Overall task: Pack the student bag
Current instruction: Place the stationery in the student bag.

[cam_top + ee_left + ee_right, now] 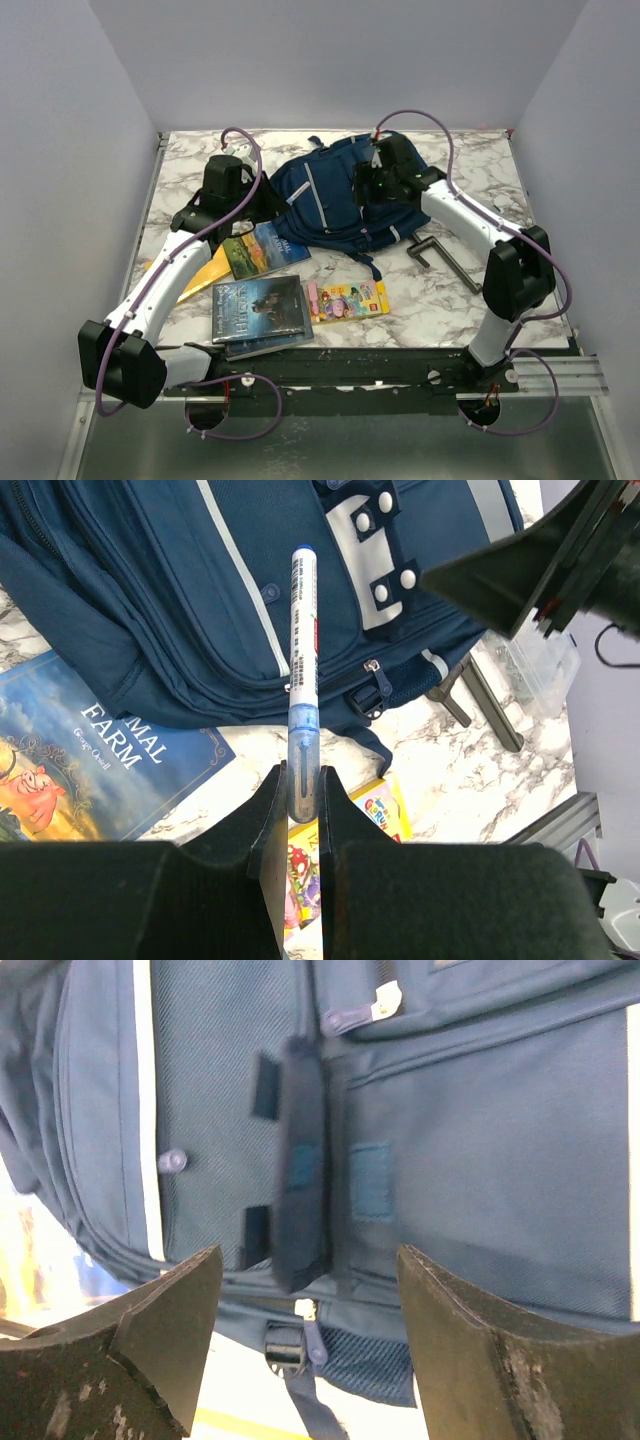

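The student bag (325, 195) is a navy backpack with grey stripes, lying flat at the back middle of the marble table. My left gripper (303, 792) is shut on the end of a white pen with a blue cap (302, 630). The pen points out over the bag's (180, 590) front pocket. In the top view the left gripper (258, 203) sits at the bag's left edge. My right gripper (370, 185) hovers over the bag's right half. Its jaws (310, 1295) stand wide open with nothing between them, just above the bag's (480, 1160) fabric and a strap buckle (285, 1345).
An Animal Farm book (265, 250) lies in front of the bag. Nearer are a dark book (258, 308) and a yellow colourful pack (347, 299). A yellow envelope (200, 275) lies under the left arm. A black clamp (445, 260) is on the right.
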`<action>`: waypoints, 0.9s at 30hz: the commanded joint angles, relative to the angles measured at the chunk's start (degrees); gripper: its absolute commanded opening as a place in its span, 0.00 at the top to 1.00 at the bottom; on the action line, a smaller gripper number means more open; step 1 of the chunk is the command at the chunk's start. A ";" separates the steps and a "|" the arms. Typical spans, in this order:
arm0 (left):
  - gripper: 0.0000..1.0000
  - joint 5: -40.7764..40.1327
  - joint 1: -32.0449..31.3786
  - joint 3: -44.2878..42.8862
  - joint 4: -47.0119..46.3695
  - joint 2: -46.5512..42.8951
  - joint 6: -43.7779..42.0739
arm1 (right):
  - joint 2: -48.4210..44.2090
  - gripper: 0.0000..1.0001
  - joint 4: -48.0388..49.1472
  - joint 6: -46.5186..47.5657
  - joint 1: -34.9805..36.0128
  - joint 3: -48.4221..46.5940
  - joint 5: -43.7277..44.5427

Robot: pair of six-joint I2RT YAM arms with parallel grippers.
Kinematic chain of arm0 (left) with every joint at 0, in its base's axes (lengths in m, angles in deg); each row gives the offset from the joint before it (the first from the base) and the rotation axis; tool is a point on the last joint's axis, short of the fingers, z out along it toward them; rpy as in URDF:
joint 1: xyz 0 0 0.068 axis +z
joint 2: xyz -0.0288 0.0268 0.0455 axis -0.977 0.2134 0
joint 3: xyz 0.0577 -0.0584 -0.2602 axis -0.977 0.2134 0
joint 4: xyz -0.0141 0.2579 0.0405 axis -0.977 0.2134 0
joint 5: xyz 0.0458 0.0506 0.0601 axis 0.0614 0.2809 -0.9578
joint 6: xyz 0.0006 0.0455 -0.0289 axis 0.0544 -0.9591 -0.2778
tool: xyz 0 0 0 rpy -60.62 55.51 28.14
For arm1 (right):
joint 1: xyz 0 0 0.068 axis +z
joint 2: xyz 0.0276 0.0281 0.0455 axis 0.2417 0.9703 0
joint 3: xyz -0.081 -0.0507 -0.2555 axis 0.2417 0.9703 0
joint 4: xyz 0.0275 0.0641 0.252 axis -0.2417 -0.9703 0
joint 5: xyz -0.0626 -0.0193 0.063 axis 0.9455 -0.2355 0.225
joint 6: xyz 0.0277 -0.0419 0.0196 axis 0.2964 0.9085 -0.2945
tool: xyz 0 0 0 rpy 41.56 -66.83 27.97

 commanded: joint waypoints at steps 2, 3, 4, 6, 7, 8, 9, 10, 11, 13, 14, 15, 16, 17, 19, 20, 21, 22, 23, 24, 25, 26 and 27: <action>1.00 1.40 0.33 0.70 -1.38 -1.02 0.48 | 3.40 0.36 5.23 -4.16 -2.45 -0.67 -13.41; 1.00 1.40 0.33 0.71 -1.38 -1.14 0.44 | 4.18 0.40 6.73 -5.22 -2.44 -0.18 -15.35; 1.00 1.46 0.33 0.71 -1.48 -1.11 0.47 | 4.94 0.45 8.84 -6.49 -2.51 0.48 -17.12; 1.00 1.56 0.41 0.71 -1.51 -1.11 0.43 | 6.50 0.52 13.08 -9.43 -2.41 1.90 -21.50; 1.00 1.50 0.42 0.77 -1.50 -1.16 0.46 | 7.32 0.54 15.11 -10.93 -2.15 2.78 -23.82; 1.00 1.47 0.42 0.80 -1.59 -1.19 0.40 | 8.38 0.55 17.16 -11.99 -1.83 3.43 -25.37; 1.00 1.38 0.42 0.88 -1.55 -1.20 0.39 | 9.25 0.55 19.09 -13.25 -1.44 4.46 -26.44; 1.00 1.41 0.42 0.87 -1.56 -1.25 0.39 | 10.22 0.55 20.40 -13.99 -0.82 5.41 -27.17; 1.00 1.38 0.42 0.88 -1.60 -1.28 0.39 | 11.05 0.55 21.71 -14.55 -0.27 6.11 -27.95; 1.00 1.38 0.47 0.88 -1.68 -1.26 0.39 | 12.78 0.54 23.70 -15.47 0.90 7.75 -28.59; 1.00 1.38 0.50 0.93 -1.69 -1.23 0.39 | 13.41 0.53 24.33 -15.71 1.34 8.60 -29.00; 1.00 1.45 0.46 0.97 -1.74 -1.20 0.48 | 13.91 0.52 24.86 -15.76 1.47 9.12 -29.37; 1.00 1.54 0.48 0.97 -1.71 -1.11 0.48 | 14.14 0.51 25.19 -15.57 1.50 9.83 -30.00; 1.00 1.59 0.50 0.97 -1.76 -1.12 0.50 | 14.15 0.46 25.18 -14.96 1.49 10.21 -30.05; 1.00 1.64 0.50 1.01 -1.77 -1.15 0.48 | 13.27 0.38 21.34 -12.47 1.52 9.02 -26.58; 1.00 1.64 0.51 0.98 -1.77 -1.22 0.48 | 12.70 0.34 18.61 -11.02 1.47 7.93 -24.43; 1.00 1.69 0.49 0.98 -1.73 -1.32 0.48 | 12.23 0.31 15.97 -9.88 1.49 6.15 -22.91; 1.00 1.85 0.58 1.05 -1.77 -1.54 0.56 | 11.91 0.30 12.45 -8.62 1.46 4.30 -21.54; 1.00 2.01 0.59 1.06 -1.80 -1.79 0.72 | 11.62 0.29 9.45 -7.71 1.47 1.95 -20.54; 1.00 2.28 0.59 1.08 -1.93 -2.11 0.87 | 11.05 0.29 6.59 -6.90 1.51 0.35 -19.58; 1.00 2.50 0.59 1.06 -1.92 -2.37 0.92 | 10.17 0.29 4.92 -6.43 1.56 -0.77 -18.94; 1.00 2.67 0.59 1.13 -2.04 -2.53 1.05 | 8.54 0.28 3.74 -5.94 1.56 -1.03 -18.50; 1.00 2.97 0.57 1.08 -2.07 -2.40 1.17 | 6.82 0.27 3.19 -5.19 1.52 -0.82 -18.22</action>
